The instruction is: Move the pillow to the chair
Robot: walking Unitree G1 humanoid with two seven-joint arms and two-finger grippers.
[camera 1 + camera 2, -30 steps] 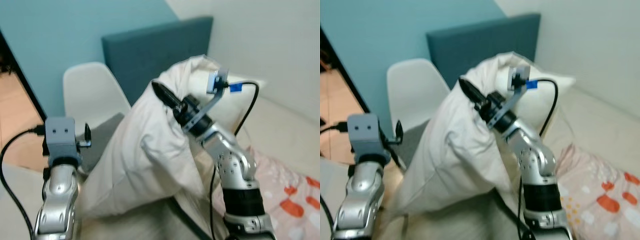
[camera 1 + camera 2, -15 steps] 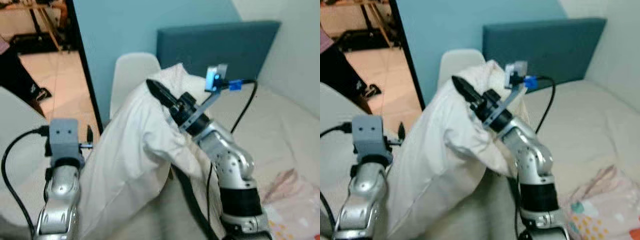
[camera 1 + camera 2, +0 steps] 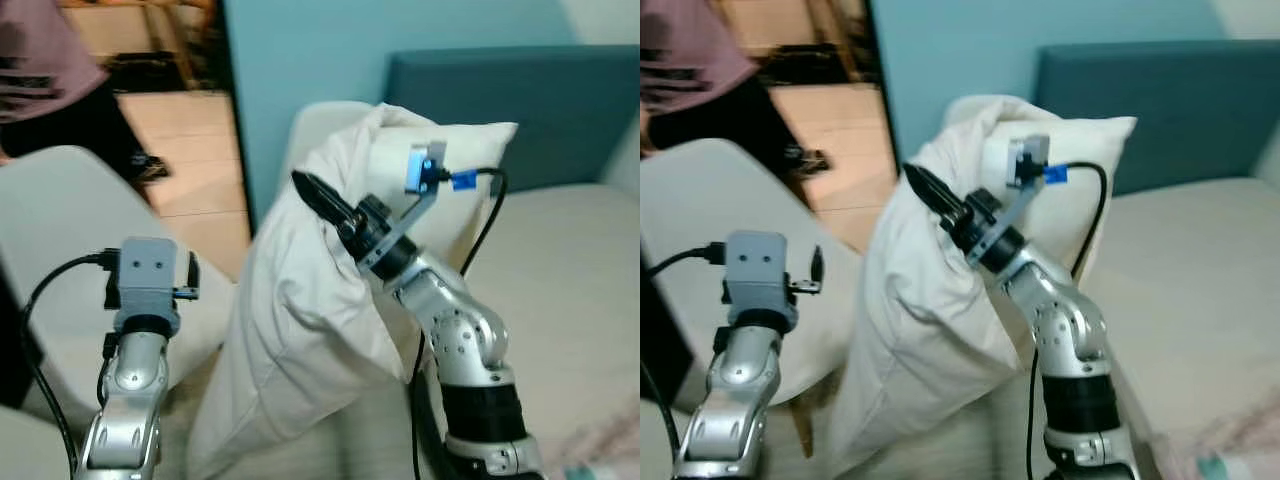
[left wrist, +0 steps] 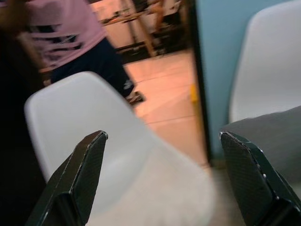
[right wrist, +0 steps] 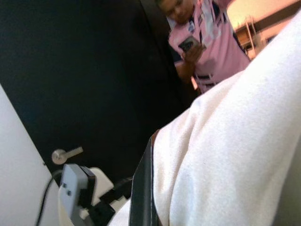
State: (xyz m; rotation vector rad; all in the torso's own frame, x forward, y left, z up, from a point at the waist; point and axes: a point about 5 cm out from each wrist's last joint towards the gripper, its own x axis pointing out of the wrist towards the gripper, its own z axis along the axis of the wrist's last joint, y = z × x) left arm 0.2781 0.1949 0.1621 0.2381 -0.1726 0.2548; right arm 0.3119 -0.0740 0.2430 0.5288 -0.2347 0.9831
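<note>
A large white pillow [image 3: 300, 330] hangs upright in front of me. My right gripper [image 3: 318, 196] is shut on a fold of fabric near its upper edge. In the right wrist view one black finger [image 5: 142, 188] lies flat against the pillow [image 5: 235, 155]. A white shell chair [image 3: 60, 240] stands close at the left, also seen in the left wrist view as a white chair [image 4: 94, 127]. My left gripper [image 4: 162, 135] is open and holds nothing. It is raised beside the pillow's left side [image 3: 191, 272], over this chair.
A second white chair [image 4: 270, 70] with a grey cushion [image 4: 268, 134] stands behind the pillow against the blue wall. A bed [image 3: 570, 270] with a teal headboard [image 3: 520, 95] lies to the right. A person [image 3: 50, 80] stands in the doorway at upper left.
The camera has swung left, bringing the near white chair and the person into view. The pillow stays in my right gripper, and both arms have swung along with the camera.
</note>
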